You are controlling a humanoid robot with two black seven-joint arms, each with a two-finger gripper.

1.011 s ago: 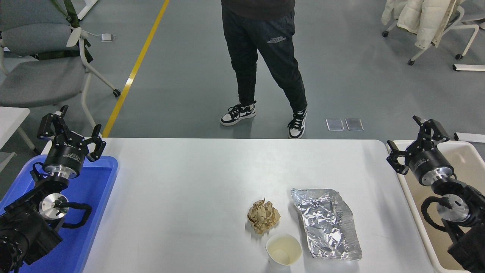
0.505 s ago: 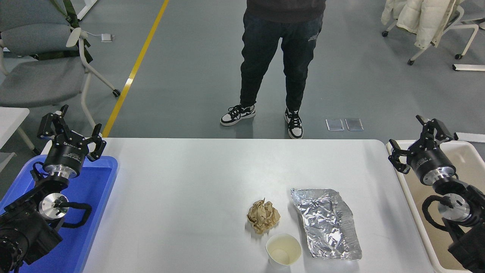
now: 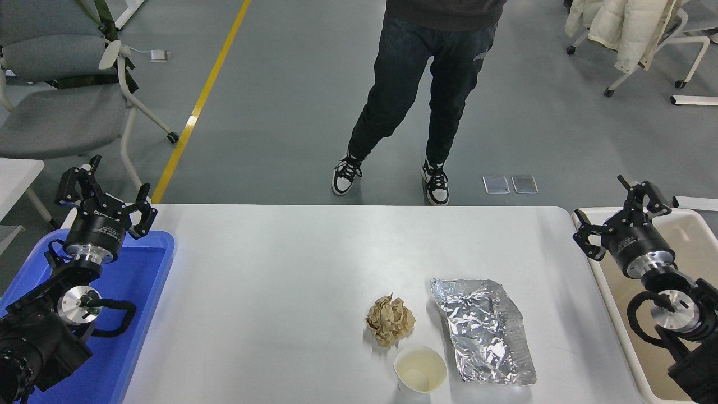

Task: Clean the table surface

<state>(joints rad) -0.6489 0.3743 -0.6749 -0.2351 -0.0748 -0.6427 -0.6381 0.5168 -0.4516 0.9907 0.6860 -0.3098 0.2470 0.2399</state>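
A large plain white rectangular tabletop with rounded corners (image 3: 280, 292) fills the foreground between two black arms. The right gripper (image 3: 624, 212) hangs with its fingers spread apart and empty over the rim of a beige plastic bin (image 3: 695, 235) at the table's right end. Well to that gripper's left and nearer the camera lie a crumpled sheet of silver aluminium foil (image 3: 485, 331), a ball of crumpled brown paper (image 3: 390, 320) and, just beside both, an upright white paper cup (image 3: 419, 368). At the far left, the left gripper (image 3: 106, 196) hovers with its fingers splayed and empty above the far edge of a blue plastic tray (image 3: 140, 292). Beyond the table, a person in dark trousers and black-and-white trainers (image 3: 432, 101) stands on a grey floor crossed by a yellow line (image 3: 202, 101), with a grey wheeled chair (image 3: 61, 106) to the left.
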